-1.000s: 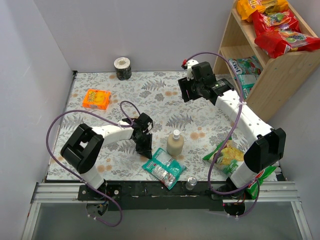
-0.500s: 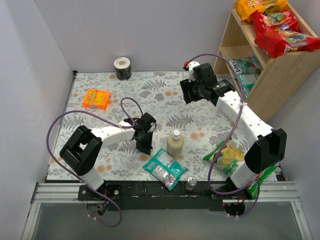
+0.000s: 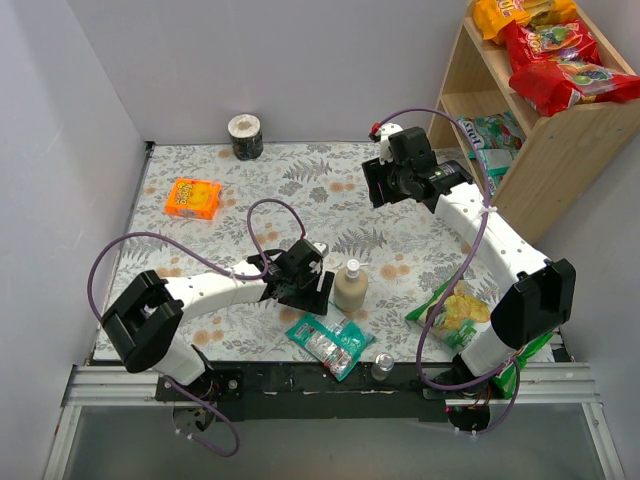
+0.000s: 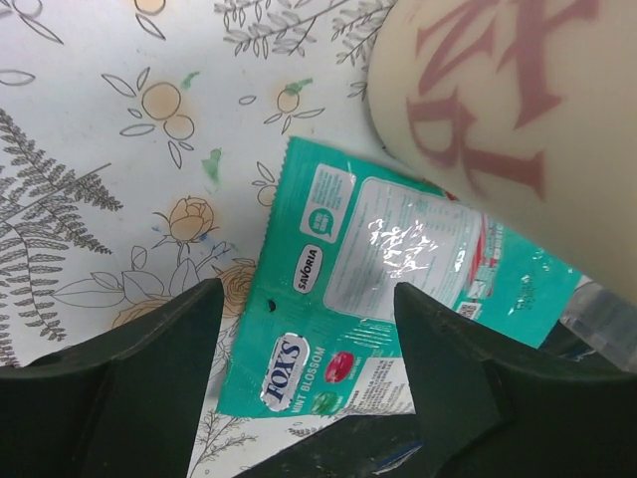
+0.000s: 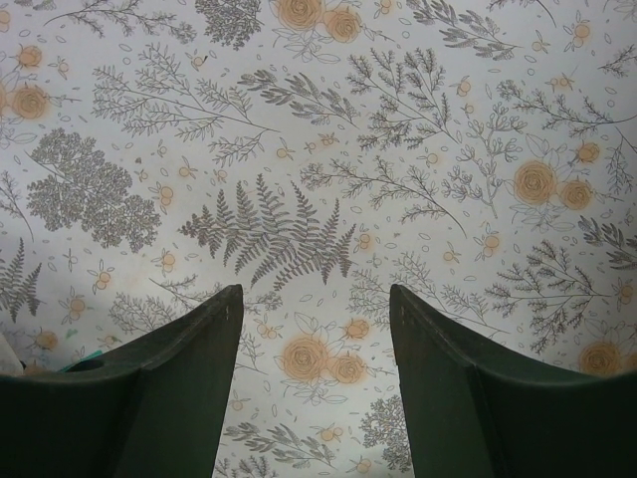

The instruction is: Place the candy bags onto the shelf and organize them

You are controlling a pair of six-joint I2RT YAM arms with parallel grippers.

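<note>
One teal-and-white candy bag [image 3: 328, 340] lies flat near the table's front edge. In the left wrist view the same bag [image 4: 398, 289] lies under and between the fingers. My left gripper [image 3: 312, 290] [image 4: 307, 299] hangs open just above the bag's upper left end and holds nothing. My right gripper [image 3: 385, 185] [image 5: 317, 294] is open over bare flowered cloth, left of the shelf [image 3: 560, 130]. The shelf's top board carries an orange-yellow bag [image 3: 520, 12] and two red bags [image 3: 548, 45]. Teal bags [image 3: 495, 135] lie on its lower board.
A beige bottle [image 3: 350, 288] [image 4: 508, 100] stands right beside my left gripper and the teal bag. A small clear bottle [image 3: 382, 366] is at the front edge. Green chip bags [image 3: 455, 310] lie by the right arm's base. An orange packet [image 3: 193, 198] and a tape roll [image 3: 245, 136] sit far left.
My left gripper has moved right and forward over the teal bag and gone from shut to open. The right gripper has barely shifted.
</note>
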